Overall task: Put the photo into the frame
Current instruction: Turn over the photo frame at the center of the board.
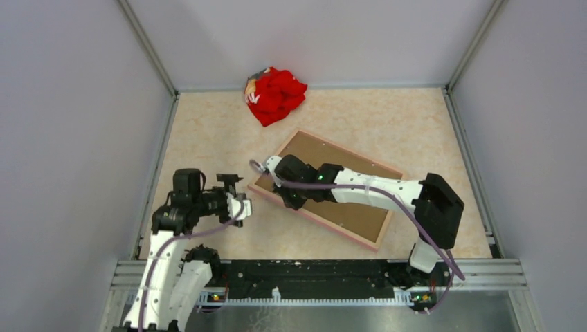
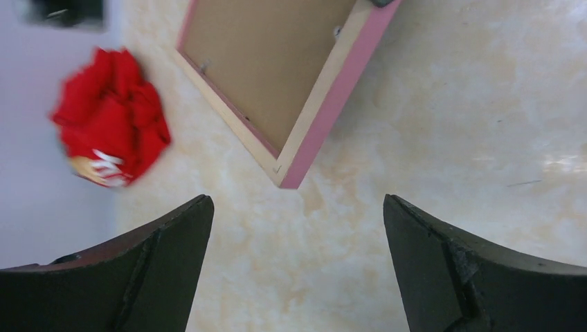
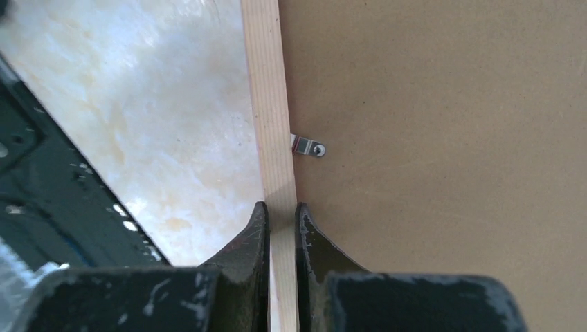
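Left gripper point(image 1: 237, 195): Its fingers are spread wide and hold nothing. It hangs over the bare desk point(image 1: 208, 138), near the left corner of the frame.
Red cloth point(image 1: 275, 95): It sits in a bunch at the far edge of the desk, apart from the frame.
Frame point(image 1: 315, 149): It is held back up over the middle of the desk, turned at a slant. We see the light wood rim, the brown back board and a pink side.
Right gripper point(image 3: 280, 207): Its fingers are pressed almost together and pinch the thin wood rim at the frame's left end. One finger is outside the rim and one is on the board side.
Clip point(image 3: 308, 146): A small metal clip just past the fingers reaches from the rim onto the back board.
Photo: We cannot see it in any view. It may be under the board, but we cannot tell.
How the frame will handle: We think it is stiff, thin and light. It is wide, so as we lift it by one edge, the far end may sag or swing. The rim is smooth and narrow, so it could slip. The front may have glass that can break, so we should go slowly.
Where to hold: We think the wood rim is the best place, as the right gripper does. A second hold on another side would keep it flat.
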Motion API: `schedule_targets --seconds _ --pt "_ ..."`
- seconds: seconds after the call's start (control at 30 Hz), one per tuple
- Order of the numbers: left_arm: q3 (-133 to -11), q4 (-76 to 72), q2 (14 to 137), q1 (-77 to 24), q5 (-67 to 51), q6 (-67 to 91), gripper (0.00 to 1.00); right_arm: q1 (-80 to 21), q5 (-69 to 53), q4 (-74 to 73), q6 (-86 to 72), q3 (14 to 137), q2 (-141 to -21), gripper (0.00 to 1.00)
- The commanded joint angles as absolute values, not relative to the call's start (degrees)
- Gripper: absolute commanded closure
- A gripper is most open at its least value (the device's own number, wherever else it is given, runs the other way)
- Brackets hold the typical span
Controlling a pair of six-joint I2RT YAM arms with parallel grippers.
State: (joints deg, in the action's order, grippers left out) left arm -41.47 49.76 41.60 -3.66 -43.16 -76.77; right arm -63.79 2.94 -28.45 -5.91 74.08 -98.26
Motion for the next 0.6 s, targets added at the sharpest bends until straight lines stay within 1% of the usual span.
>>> schedule_targets --seconds 0.0,0.07,0.17,0.33,0.4,0.53,0.57 --pt "-34.22 36.22 32.61 -3.91 -50.34 -91.84 0.01 -62.56 -3.22 -28.74 -8.92 85.22 -94.71 1.00" --pt "-33.34 36.74 31.46 -4.03 -51.19 -97.62 0.01 -62.14 -4.36 -30.11 -9.71 87.39 -95.33 1.00" --pt "-32.87 38.90 32.59 -4.04 -48.91 -104.97 0.01 -61.35 -6.92 -30.00 -11.20 88.74 -95.40 1.00" --pt "-30.96 31.90 31.49 -4.13 -50.20 -105.44 0.03 -60.91 -11.05 -29.08 -13.23 89.88 -95.03 1.00" --pt "-30.91 31.60 31.71 -4.24 -50.36 -107.51 0.06 -60.93 -11.83 -29.45 -13.47 90.53 -95.17 1.00" --pt "-32.12 37.74 34.50 -4.86 -47.21 -114.48 0.18 -60.91 -12.88 -29.93 -13.90 92.14 -96.03 1.00" --pt "-32.16 38.01 35.07 -4.98 -46.41 -114.94 0.19 -60.89 -13.44 -30.20 -14.10 92.86 -96.43 1.00"
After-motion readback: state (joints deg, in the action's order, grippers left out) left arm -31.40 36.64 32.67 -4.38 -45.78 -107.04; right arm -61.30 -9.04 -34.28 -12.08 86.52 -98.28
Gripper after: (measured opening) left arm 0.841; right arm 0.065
